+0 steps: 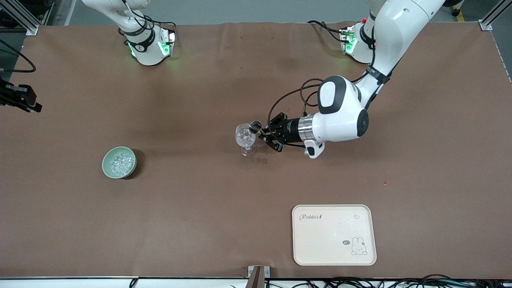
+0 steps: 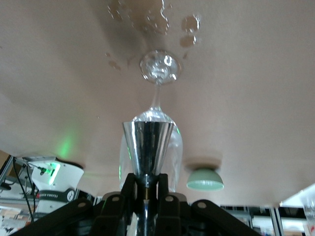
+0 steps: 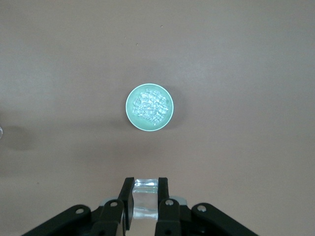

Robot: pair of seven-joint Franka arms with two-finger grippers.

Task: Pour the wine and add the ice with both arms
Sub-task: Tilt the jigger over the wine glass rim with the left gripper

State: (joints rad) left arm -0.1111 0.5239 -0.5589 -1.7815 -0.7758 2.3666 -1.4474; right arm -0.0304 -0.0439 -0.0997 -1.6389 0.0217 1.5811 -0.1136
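The left gripper [image 1: 265,135] is clamped on a small steel measuring cup [image 2: 147,147], its mouth at the rim of the stemmed glass [image 1: 245,138] in the middle of the table. The right gripper [image 3: 145,204], high over the green bowl [image 3: 148,107], is clamped on a clear ice cube [image 3: 145,199]; the remaining ice [image 1: 120,163] lies in that bowl, toward the right arm's end. Spilled drops [image 2: 147,17] mark the cloth by the glass foot, so the cup is best tipped slowly, with its lip kept over the rim and the glass not nudged.
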